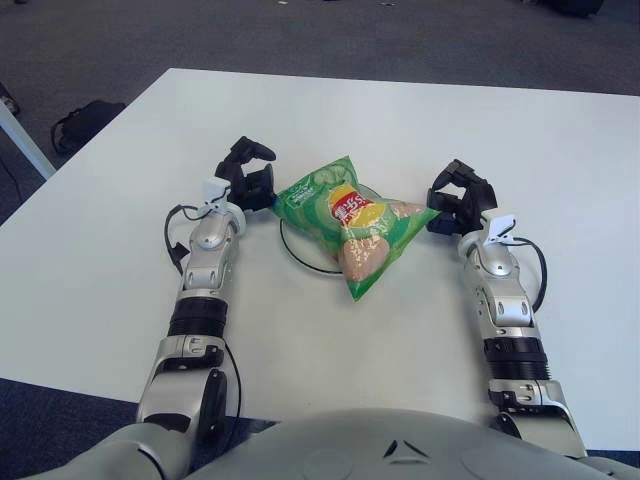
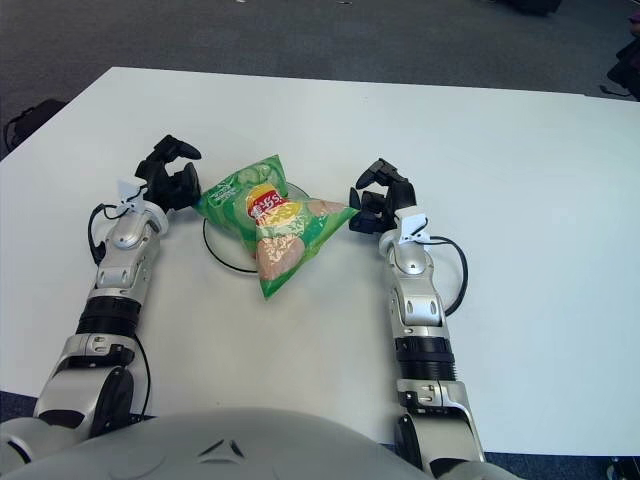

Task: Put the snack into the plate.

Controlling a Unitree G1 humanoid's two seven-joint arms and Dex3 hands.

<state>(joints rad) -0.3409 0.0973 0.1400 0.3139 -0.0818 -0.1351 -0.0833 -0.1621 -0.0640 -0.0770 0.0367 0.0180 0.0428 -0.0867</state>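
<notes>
A green snack bag (image 1: 352, 222) lies across a round plate with a dark rim (image 1: 291, 244) in the middle of the white table (image 1: 400, 120), hiding most of the plate. Its lower end hangs past the plate's front rim onto the table. My left hand (image 1: 252, 178) is just left of the bag's left corner, with fingers curled and holding nothing. My right hand (image 1: 452, 203) is just right of the bag's right corner. Its fingers are curled, and the corner tip reaches into the gap between them.
The table's far edge and left edge border dark carpet. A black bag (image 1: 85, 122) lies on the floor to the left. Cables loop beside both of my wrists.
</notes>
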